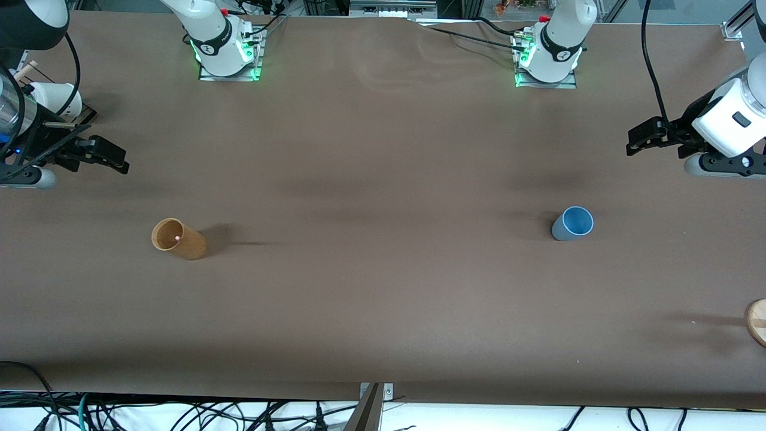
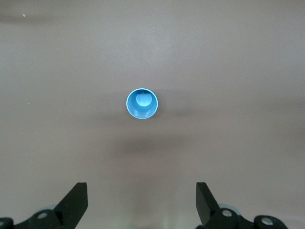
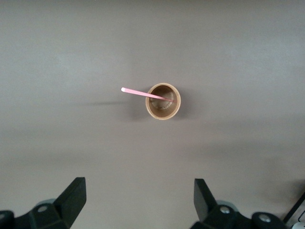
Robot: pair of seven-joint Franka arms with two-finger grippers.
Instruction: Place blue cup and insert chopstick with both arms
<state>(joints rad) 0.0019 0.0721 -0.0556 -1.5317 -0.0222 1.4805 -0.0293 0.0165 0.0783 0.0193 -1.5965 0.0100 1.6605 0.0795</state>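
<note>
White arms (image 1: 209, 36), black cables

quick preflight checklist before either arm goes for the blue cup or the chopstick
1. Left end effector open, holding nothing, up over the table's left-arm end: ok.
2. Right end effector open, holding nothing, up over the right-arm end: ok.
3. Blue cup upright, nothing in it, nothing touching it: ok.
4. Chopstick reachable: it leans in the wooden cup, its tip sticking out past the rim: ok.
5. Chopstick in blue cup: not ok, not yet done.
6. Where the blue cup should be placed: cannot tell; a round wooden thing shows at the table's left-arm end, cut off by the edge of the front view.
</note>
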